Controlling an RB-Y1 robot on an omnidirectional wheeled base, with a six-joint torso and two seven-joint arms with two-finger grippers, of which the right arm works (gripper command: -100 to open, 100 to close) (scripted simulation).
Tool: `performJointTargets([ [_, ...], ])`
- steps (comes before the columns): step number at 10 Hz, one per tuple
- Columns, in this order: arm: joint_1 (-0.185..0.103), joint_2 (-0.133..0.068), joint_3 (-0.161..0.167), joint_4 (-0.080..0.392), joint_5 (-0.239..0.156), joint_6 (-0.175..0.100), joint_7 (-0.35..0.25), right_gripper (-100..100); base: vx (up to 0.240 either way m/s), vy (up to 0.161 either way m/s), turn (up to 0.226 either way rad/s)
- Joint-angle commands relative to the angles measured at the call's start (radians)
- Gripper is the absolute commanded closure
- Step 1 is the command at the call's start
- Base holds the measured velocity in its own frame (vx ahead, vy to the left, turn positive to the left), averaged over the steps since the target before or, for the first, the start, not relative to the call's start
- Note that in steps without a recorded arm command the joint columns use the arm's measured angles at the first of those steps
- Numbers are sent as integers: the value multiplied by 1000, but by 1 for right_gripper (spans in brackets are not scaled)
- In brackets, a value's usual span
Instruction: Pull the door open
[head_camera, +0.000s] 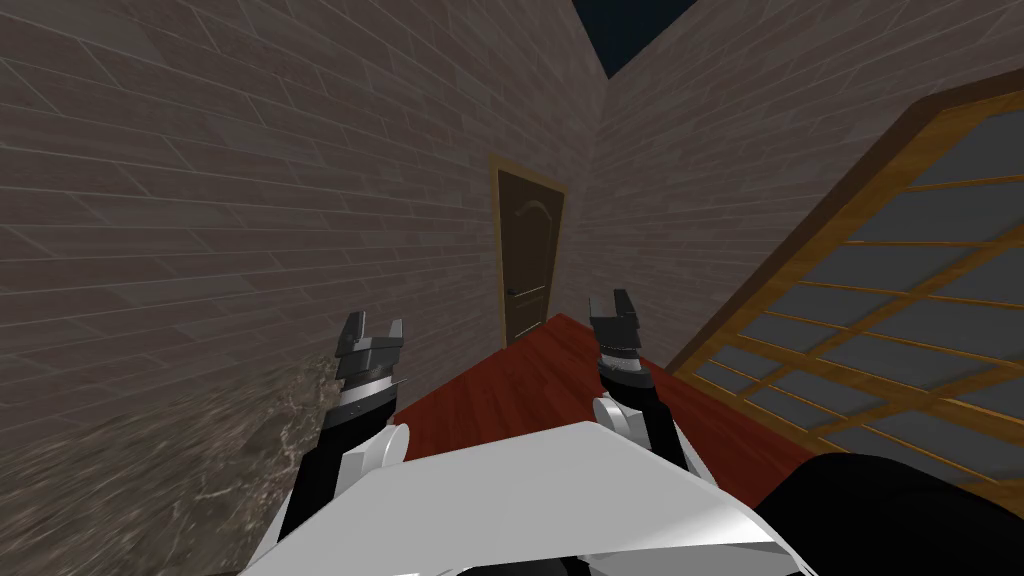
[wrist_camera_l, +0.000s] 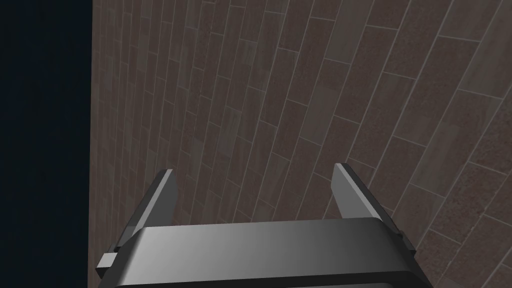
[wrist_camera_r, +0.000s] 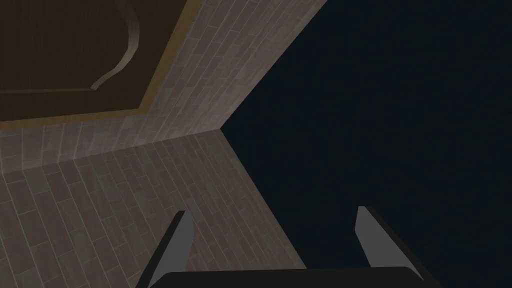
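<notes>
The dark brown door stands shut in its light wooden frame at the far end of the corridor, well apart from both arms, with a small dark handle near its left edge. The left tool and the right tool are raised above the red floor — each with fingers spread wide, holding nothing. A wooden lattice panel lines the right side.

Dark brown door shut in tan frame, dark handle on left edge, corridor's far end.
</notes>
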Motion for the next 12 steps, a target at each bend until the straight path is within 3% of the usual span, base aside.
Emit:
performJointTargets([
  [1,-13,-5,2,28,-5,-1,0,-100,33,-19,81],
  [5,-43,-16,8,96,-18,-5,-1,-100,57,-33,66],
  [12,-129,-44,24,281,-53,-14,-3,-100,73,-50,96],
])
